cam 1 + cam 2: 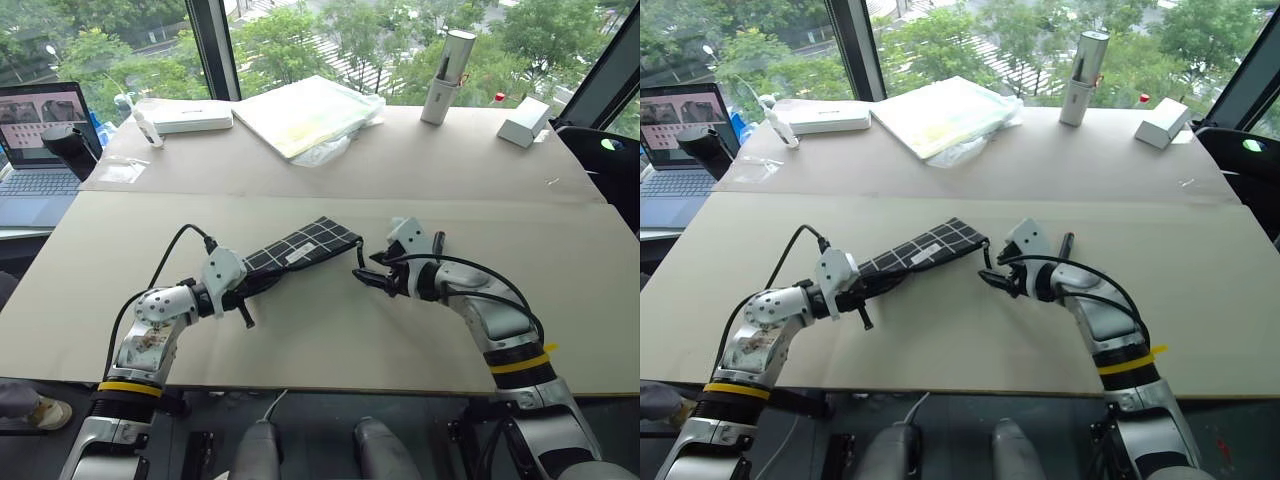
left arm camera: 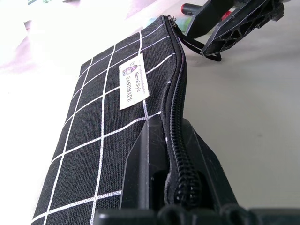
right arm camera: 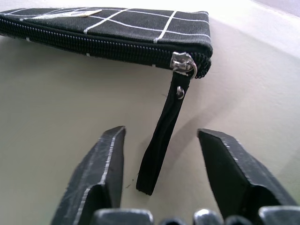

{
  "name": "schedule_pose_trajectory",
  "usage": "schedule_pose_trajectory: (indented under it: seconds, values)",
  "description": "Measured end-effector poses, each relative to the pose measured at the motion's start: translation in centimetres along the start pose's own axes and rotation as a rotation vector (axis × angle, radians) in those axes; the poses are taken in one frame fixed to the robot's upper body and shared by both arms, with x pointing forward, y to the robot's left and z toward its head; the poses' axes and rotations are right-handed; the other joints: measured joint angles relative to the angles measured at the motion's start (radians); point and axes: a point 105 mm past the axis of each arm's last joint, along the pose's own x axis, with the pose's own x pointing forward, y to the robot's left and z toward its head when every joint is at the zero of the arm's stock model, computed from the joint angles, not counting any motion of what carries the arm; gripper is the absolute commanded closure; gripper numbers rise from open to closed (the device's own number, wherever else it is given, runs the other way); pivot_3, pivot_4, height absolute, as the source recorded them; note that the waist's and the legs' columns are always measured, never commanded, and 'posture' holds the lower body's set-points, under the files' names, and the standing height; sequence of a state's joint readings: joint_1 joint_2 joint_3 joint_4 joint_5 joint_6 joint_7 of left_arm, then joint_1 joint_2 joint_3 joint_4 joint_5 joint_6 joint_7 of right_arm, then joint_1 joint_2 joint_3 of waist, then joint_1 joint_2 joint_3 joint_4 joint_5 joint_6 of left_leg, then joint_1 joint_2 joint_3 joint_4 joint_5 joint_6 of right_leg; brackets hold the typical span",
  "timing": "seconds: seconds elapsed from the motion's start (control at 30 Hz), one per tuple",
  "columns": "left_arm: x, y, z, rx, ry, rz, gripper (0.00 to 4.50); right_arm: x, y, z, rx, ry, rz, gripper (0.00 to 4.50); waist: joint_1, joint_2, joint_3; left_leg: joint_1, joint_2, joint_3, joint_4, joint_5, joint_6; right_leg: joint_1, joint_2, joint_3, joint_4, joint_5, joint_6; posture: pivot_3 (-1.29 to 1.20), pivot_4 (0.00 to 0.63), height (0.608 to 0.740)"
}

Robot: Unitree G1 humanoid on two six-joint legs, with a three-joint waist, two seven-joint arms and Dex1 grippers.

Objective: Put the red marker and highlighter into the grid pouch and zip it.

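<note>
The grid pouch (image 1: 300,248) is held slantwise above the tan table by its near-left end. My left gripper (image 1: 250,292) is shut on that end, over the zipper edge (image 2: 176,154). The zipper looks closed along the length I see, with its metal pull (image 3: 183,63) at the far right corner. The black wrist strap (image 3: 159,140) hangs from the pull between the fingers of my right gripper (image 1: 372,278), which is open and not touching it. The red marker (image 1: 438,243) lies just behind the right gripper. A green sliver of the highlighter (image 2: 189,21) peeks past it.
At the table's back stand a white box (image 1: 190,118), a plastic-wrapped pad (image 1: 305,115), a tall white cylinder (image 1: 445,65) and a small white box (image 1: 523,122). A laptop (image 1: 40,150) sits off the left side. The table's front edge (image 1: 330,385) is near my arms.
</note>
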State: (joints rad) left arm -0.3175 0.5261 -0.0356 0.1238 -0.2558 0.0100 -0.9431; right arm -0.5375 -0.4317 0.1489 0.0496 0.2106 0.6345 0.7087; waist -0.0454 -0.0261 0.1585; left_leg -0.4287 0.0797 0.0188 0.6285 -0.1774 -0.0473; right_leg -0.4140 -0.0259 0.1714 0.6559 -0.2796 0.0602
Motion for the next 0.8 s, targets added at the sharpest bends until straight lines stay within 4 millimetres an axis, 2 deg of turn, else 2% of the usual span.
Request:
schedule_pose_trajectory:
  seconds: [0.13,0.17,0.63,0.7,0.8]
  values:
    - [0.2,-0.1,0.2,-0.008,-0.006,0.001,4.5,0.0,0.2,0.1,-0.007,-0.006,0.014,4.24,0.0,0.0,0.0,0.0,0.0,0.0,0.0,0.0,0.0,0.0,0.0,0.0,0.0,0.0,0.0,0.0,0.15,0.739]
    - [0.2,-0.1,0.3,-0.006,-0.009,0.002,4.5,0.0,0.2,0.2,-0.011,-0.01,0.018,4.47,0.0,0.0,0.0,0.0,0.0,0.0,0.0,0.0,0.0,0.0,0.0,0.0,0.0,0.0,0.0,0.0,0.15,0.739]
    - [0.5,-0.1,1.0,-0.02,-0.026,0.014,4.5,1.0,1.7,1.0,-0.026,-0.038,0.097,4.47,0.0,0.0,0.0,0.0,0.0,0.0,0.0,0.0,0.0,0.0,0.0,0.0,0.0,0.0,0.0,0.0,0.15,0.739]
    - [0.5,-0.1,1.0,-0.02,-0.028,0.017,4.5,1.3,2.4,1.6,-0.025,-0.061,0.129,4.47,0.0,0.0,0.0,-0.001,0.0,-0.001,0.0,0.0,0.0,-0.001,0.0,0.0,0.0,0.0,0.0,0.0,0.15,0.739]
    - [0.6,-0.2,1.1,-0.022,-0.033,0.018,4.5,2.1,4.8,2.7,-0.038,-0.079,0.222,4.47,-0.002,0.0,0.0,-0.002,0.0,-0.001,0.0,0.0,0.0,-0.003,0.0,0.0,0.002,0.0,0.0,0.0,0.15,0.739]
